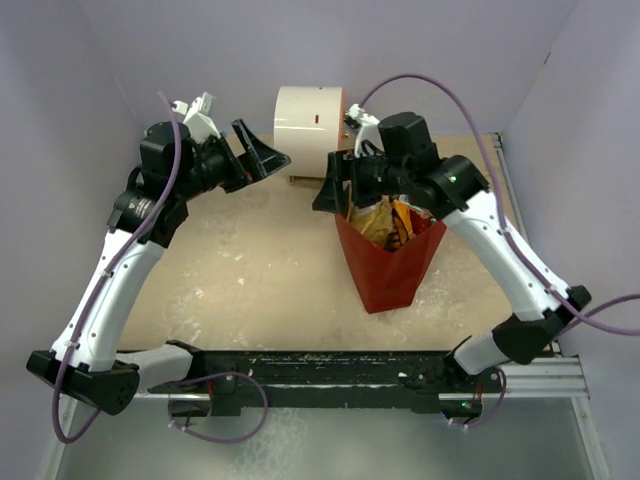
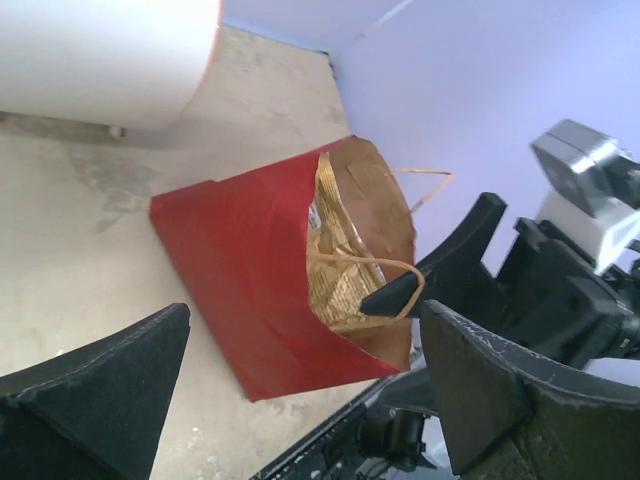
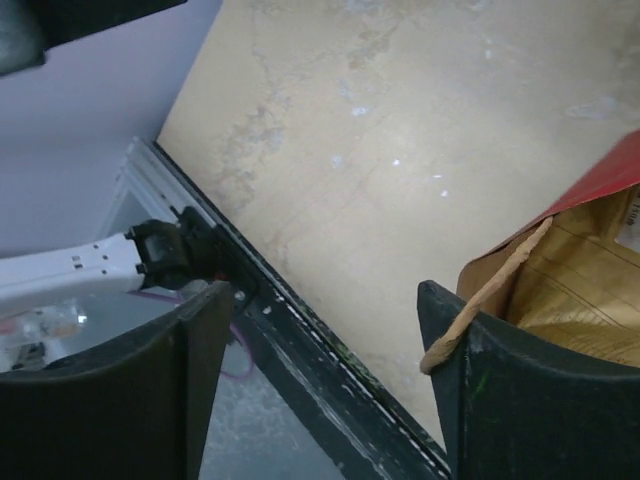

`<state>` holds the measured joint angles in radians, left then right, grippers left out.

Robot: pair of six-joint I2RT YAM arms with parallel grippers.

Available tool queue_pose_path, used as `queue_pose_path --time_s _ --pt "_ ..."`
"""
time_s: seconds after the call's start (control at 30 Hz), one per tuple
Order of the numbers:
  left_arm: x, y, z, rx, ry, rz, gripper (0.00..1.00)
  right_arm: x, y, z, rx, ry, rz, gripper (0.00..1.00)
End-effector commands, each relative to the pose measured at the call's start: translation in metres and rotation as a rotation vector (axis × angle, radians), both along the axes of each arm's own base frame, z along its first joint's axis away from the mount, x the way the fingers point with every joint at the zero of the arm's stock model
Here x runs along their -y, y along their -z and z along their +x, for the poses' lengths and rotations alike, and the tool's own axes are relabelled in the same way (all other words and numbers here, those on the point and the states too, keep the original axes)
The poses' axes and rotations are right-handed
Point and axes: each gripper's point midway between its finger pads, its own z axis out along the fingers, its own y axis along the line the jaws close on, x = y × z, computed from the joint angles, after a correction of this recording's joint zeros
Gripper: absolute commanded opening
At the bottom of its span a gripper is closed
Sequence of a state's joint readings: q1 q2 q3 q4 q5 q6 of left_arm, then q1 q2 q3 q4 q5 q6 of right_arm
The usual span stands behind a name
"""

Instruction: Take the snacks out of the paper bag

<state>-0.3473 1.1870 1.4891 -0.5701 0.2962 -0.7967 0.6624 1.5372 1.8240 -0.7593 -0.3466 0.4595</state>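
Observation:
The red paper bag [image 1: 392, 268] stands upright right of the table's middle, its mouth open. Yellow-orange and red snacks [image 1: 388, 222] poke out of the top, and in the left wrist view a gold foil packet [image 2: 342, 270] shows in the brown inside. My right gripper [image 1: 342, 195] is open at the bag's left rim. One finger [image 2: 440, 265] passes through a twine handle [image 3: 482, 300], which lies across it. The bag's rim [image 3: 605, 180] sits beside that finger. My left gripper [image 1: 250, 160] hangs open and empty to the left of the bag, pointing toward it [image 2: 250, 270].
A white cylinder [image 1: 310, 120] stands at the back, just behind and to the left of the bag. A black rail [image 1: 330, 365] runs along the table's near edge. Purple walls close in the back and both sides.

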Motion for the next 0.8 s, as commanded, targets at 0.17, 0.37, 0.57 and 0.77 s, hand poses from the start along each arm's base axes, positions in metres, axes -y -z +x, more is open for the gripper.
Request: queue_pose_path --time_s 0.17,0.37,0.57,0.77 --pt "0.07 0.0 -0.022 0.036 0.309 -0.003 0.99 0.11 -0.04 -0.015 0.241 0.346 -0.161 0.99" --pt "0.098 0.007 -0.03 0.001 0.353 -0.051 0.98 0.092 -0.048 -0.009 0.252 0.327 -0.068 1.0" --pt "0.096 0.002 -0.027 0.0 0.322 -0.062 0.99 0.103 -0.052 0.015 0.25 0.463 -0.133 0.99" --pt "0.085 0.013 -0.027 -0.017 0.268 -0.018 0.99 0.138 -0.052 0.022 0.296 0.553 -0.242 1.0"
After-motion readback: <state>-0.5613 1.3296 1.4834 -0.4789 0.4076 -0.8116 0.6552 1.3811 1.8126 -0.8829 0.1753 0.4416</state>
